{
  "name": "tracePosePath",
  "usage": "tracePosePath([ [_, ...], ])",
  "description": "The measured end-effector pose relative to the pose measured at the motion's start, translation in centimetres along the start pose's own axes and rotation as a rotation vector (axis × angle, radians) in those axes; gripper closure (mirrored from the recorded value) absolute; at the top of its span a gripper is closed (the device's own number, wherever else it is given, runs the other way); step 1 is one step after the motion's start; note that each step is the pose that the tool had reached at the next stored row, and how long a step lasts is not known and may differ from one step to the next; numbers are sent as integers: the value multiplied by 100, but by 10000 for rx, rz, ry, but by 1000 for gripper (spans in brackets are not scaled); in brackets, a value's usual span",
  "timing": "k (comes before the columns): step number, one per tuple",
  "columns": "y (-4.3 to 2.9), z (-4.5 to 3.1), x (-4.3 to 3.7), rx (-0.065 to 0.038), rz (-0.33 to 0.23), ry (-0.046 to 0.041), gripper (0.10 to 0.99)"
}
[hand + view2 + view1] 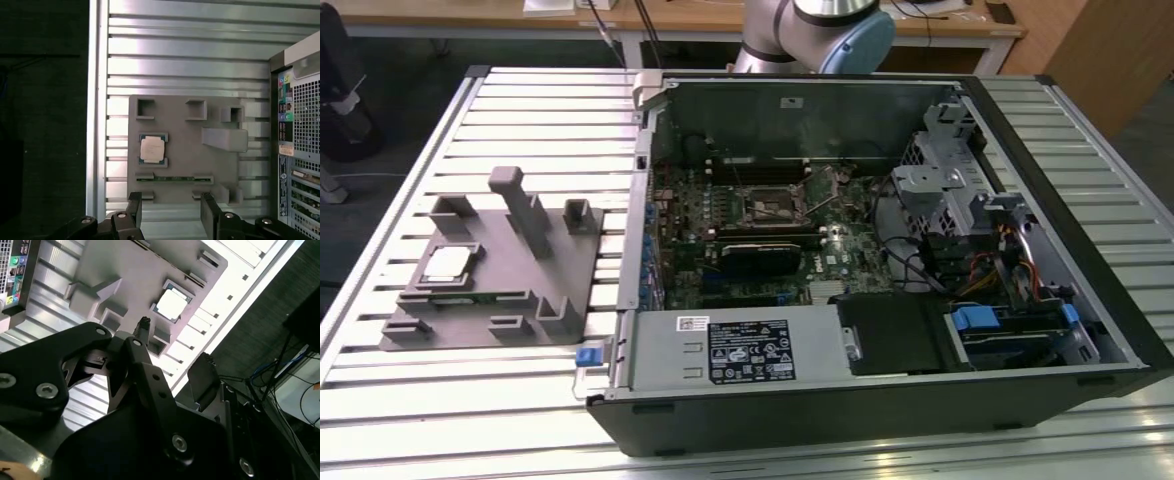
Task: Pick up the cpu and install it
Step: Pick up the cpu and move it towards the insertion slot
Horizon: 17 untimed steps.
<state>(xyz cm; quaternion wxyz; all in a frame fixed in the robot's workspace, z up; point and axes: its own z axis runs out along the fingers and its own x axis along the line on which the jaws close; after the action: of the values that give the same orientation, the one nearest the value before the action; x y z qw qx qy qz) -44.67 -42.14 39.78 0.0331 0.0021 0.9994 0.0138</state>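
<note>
One cpu [152, 149] flat, silver top up, seated in grey fixture [190, 157]; claw [171, 201] wide, empty.

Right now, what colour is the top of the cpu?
The cpu top is pale silver-white; it shows best in the first wrist view.

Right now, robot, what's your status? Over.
Tool open, holding nothing. Cpu lying on the grey fixture, apart from the tool. Nothing between them.

The cpu [447, 265] is seen lying on the grey fixture [520, 295], at nine o'clock from the open computer case [881, 405]; the arm [817, 28] is seen at twelve o'clock.
</note>
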Motion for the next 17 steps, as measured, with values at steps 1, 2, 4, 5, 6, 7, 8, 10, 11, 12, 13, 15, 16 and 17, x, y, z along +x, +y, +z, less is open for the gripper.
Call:
tracePosePath([
  [1,-1,16,0,0,0,23,498],
  [2,-2,33,1,0,0,57,498],
  [4,-4,56,3,-1,1,90,498],
  [5,-6,103,5,-1,3,138,498],
  [6,-6,120,6,0,3,157,490],
  [7,-7,137,7,1,4,183,490],
  [8,-7,154,8,1,5,218,427],
  [10,-8,179,10,1,7,322,427],
  [11,-7,190,11,1,9,384,427],
  [12,-5,199,12,1,11,439,427],
  [13,-3,207,13,0,13,485,427],
  [15,-2,216,12,-121,17,507,427],
  [16,-1,232,14,-304,25,507,427],
  [17,-2,245,15,-352,25,506,427],
])
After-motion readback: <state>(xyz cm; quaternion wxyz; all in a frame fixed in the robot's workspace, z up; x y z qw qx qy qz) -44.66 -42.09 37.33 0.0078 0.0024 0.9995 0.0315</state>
